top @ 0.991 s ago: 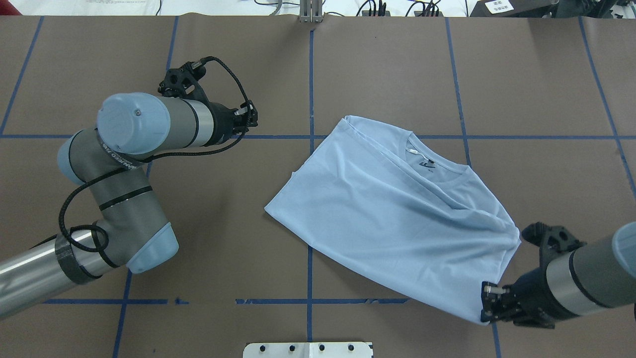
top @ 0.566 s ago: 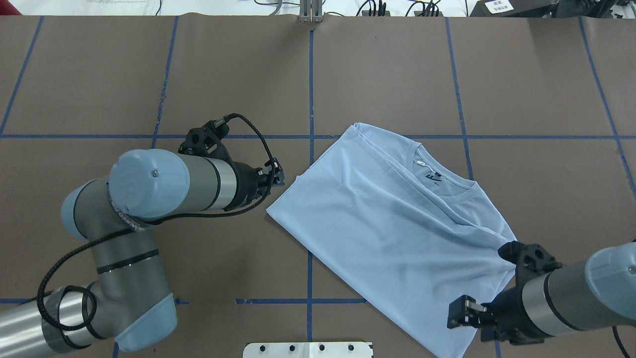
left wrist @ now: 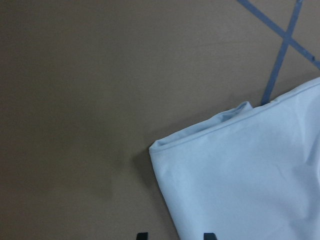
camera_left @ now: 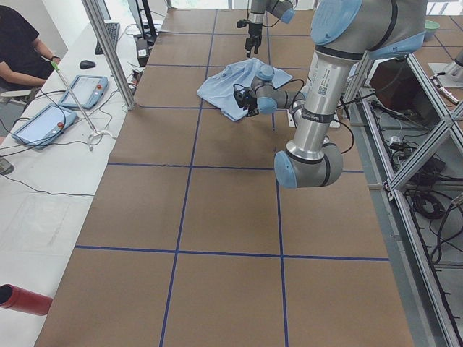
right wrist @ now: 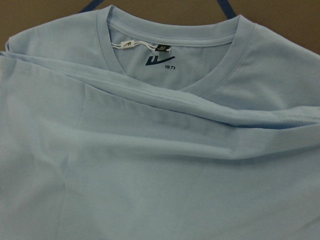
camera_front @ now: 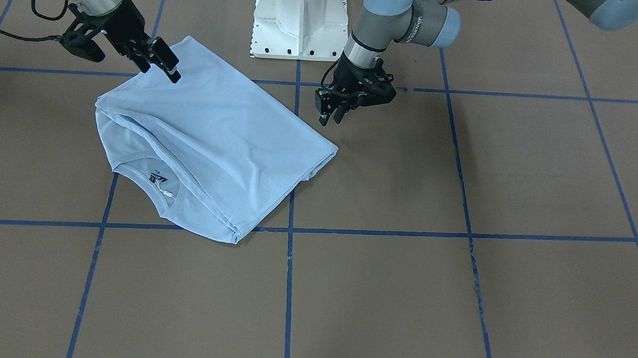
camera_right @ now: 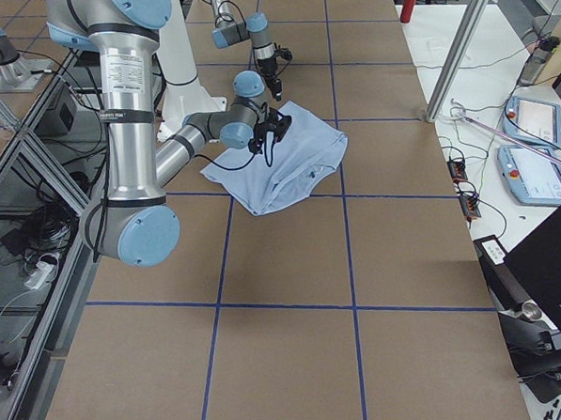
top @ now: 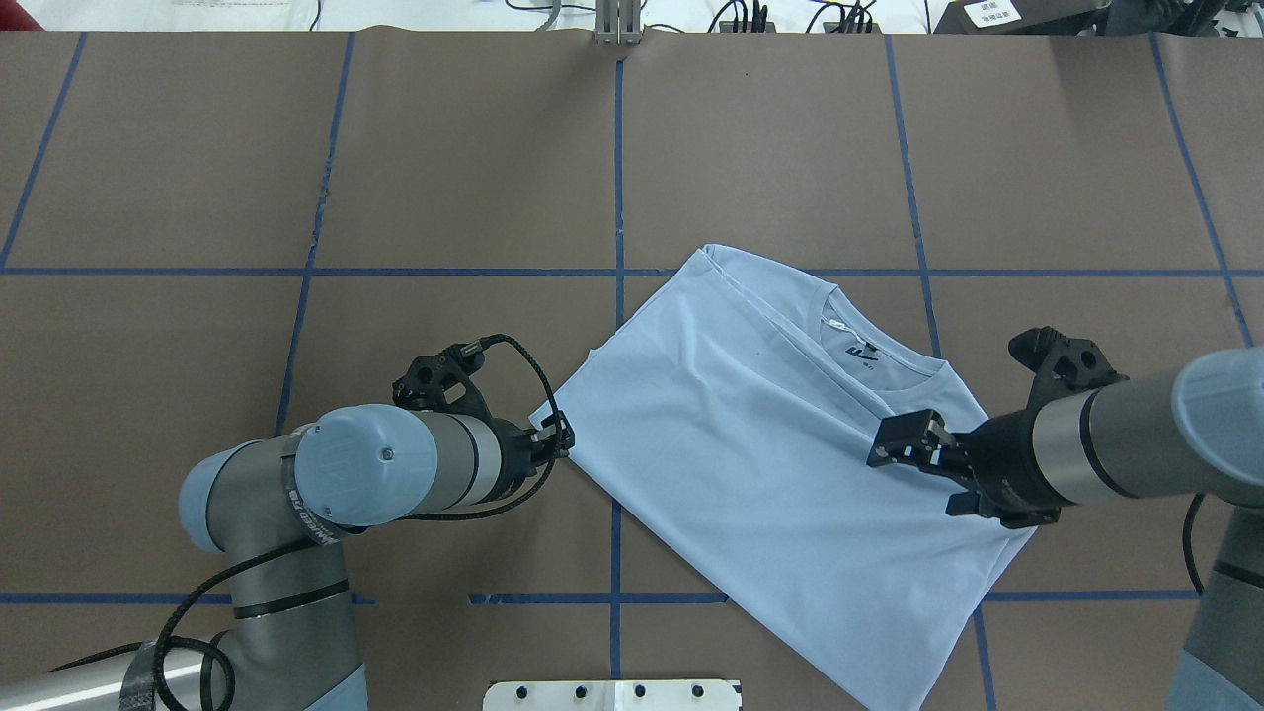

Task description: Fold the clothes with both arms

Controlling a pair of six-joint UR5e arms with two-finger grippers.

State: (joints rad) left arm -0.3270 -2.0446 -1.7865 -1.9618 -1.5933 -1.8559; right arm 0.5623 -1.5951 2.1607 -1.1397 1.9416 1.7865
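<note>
**Q:** Where is the garment?
**A:** You find the light blue T-shirt [top: 770, 464] lying flat on the brown table [top: 444, 178]. It is folded over itself and set askew to the blue tape lines [top: 619, 178]. Most of it sits on the robot's right of the centre line. Its round collar [top: 869, 346], with a dark label inside, faces the operators' side. A hemmed fold runs across just below the collar and shows closely in the right wrist view.

**Q:** And the left gripper?
**A:** You see the left gripper [top: 559, 439] at the shirt corner nearest the left arm [top: 365, 474]. Its fingers stand apart and grasp nothing. In the left wrist view the two fingertips [left wrist: 142, 235] show at the lower edge, and the shirt's folded edge runs down between them. Whether they touch the cloth, you cannot tell.

**Q:** The right gripper?
**A:** The right gripper [top: 923, 479], on the right arm [top: 1116, 444], hangs over the shirt near the collar. In the front-facing view its fingers are spread, with no cloth held between them.

**Q:** What surrounds the scene?
**A:** The white pedestal base [camera_front: 300, 23] stands at the robot's edge of the table. In the left side view you see a seated person [camera_left: 18, 43] in a black top at a white desk beside the table.
</note>
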